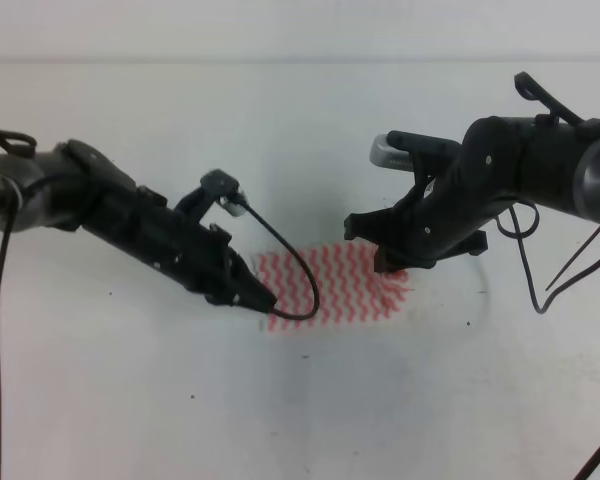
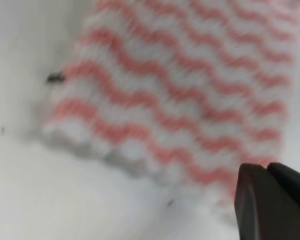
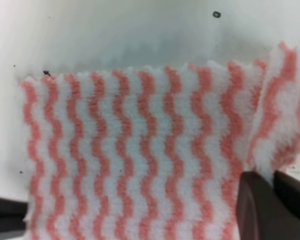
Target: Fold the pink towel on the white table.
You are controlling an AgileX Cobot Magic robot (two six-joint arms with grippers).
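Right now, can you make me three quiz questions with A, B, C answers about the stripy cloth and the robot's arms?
1. Where does the pink towel lie?
A. on the white table
B. in a basket
C. on a chair

2. What colour are its wavy stripes?
A. blue and yellow
B. pink-red and white
C. green and black

3. How many arms reach to the towel?
A. none
B. one
C. two

Answers: 1 A, it lies on the plain white top. 2 B, both wrist views show pink-red and white waves. 3 C, the left gripper and right gripper are at opposite edges.
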